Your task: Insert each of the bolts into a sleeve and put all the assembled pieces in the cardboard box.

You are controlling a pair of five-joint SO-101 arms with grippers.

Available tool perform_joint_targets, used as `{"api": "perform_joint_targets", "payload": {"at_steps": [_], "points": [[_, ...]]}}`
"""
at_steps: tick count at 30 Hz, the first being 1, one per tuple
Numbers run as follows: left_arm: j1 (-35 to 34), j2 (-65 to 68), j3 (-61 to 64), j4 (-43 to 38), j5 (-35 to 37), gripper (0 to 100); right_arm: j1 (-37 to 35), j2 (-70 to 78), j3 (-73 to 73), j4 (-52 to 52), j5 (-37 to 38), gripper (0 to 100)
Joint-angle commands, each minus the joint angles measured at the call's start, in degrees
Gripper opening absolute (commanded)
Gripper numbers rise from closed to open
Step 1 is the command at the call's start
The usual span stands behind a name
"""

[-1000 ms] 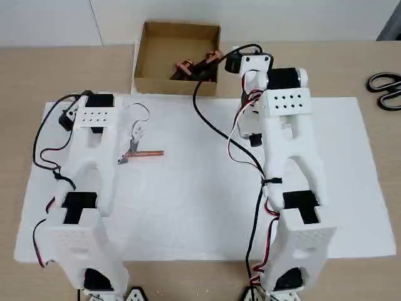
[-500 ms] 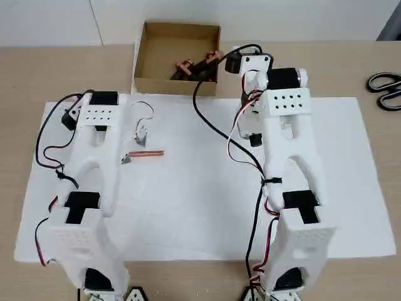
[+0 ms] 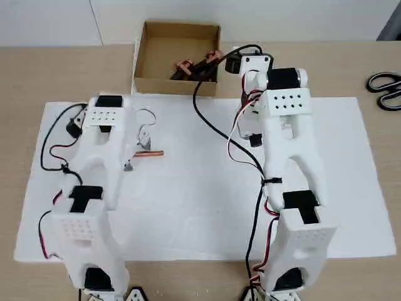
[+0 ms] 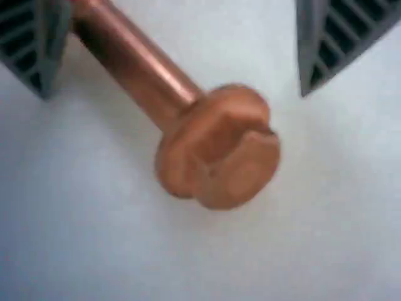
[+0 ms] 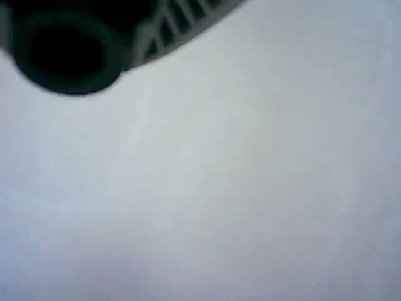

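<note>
White sheet (image 3: 200,207) bears bolt (image 4: 213,157) lying side-to-side, left hand (image 4: 175,94) open around its head.

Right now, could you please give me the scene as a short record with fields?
bolt: lies flat on the white sheet, between the fingers of the left gripper
left gripper: open, low over the bolt
cardboard box: holds several copper and black pieces
right arm: over the sheet, near the box
scissors: on the table, far right

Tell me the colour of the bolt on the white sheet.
The metal bolt is copper-brown, clearest in the left wrist view.
</note>
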Motion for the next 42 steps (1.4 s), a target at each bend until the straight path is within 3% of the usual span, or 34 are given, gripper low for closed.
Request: {"api": "perform_joint_targets", "payload": {"at_steps": [1,8,15,21,27,35,42], "points": [[0.09,0.35,-2.59,0.44,0.26,24,0.04,-2.59,-0.26,-0.22,0.26,0.7],[0.18,0.62,-2.95,0.53,0.26,21,0.04,-2.59,-0.26,-0.22,0.26,0.7],[0.35,0.62,-2.68,-0.26,0.0,1,0.04,-1.71,-0.26,-0.22,0.26,0.7],[1.32,0.09,-5.05,0.88,-2.02,1,0.04,1.19,-0.26,-0.22,0.26,0.7],[4.04,0.09,-15.78,9.85,-19.43,1,0.04,1.27,-0.53,-0.31,0.26,0.7],[2.2,0.62,-18.68,13.01,-59.08,1,0.13,1.27,-0.53,-0.31,0.26,0.7],[2.29,3.87,-12.79,11.87,-72.09,1,-0.04,1.27,-0.62,-0.31,0.26,0.7]]}}
